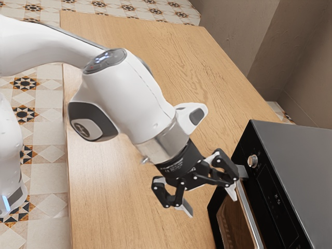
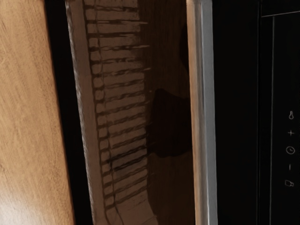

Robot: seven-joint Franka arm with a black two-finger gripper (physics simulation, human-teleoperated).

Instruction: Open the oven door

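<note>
The black gripper (image 1: 210, 201) is open in the exterior view, its two fingers wide apart with nothing held between them. One fingertip is close to the upper end of the oven's metal handle (image 1: 250, 220); whether they touch I cannot tell. The other finger is farther out over the table. The oven door (image 1: 231, 228) looks closed against the black oven front. From the wrist camera, the long silver handle (image 2: 207, 112) runs beside the door's dark glass (image 2: 164, 61), with rack bars visible through it.
The oven body (image 1: 306, 150) has a grey top, a round knob (image 1: 252, 161) and a touch panel (image 1: 277, 199), whose symbols (image 2: 290, 150) also face the wrist camera. The wooden table (image 1: 119, 181) lies beneath the arm. Brown walls rise behind the oven.
</note>
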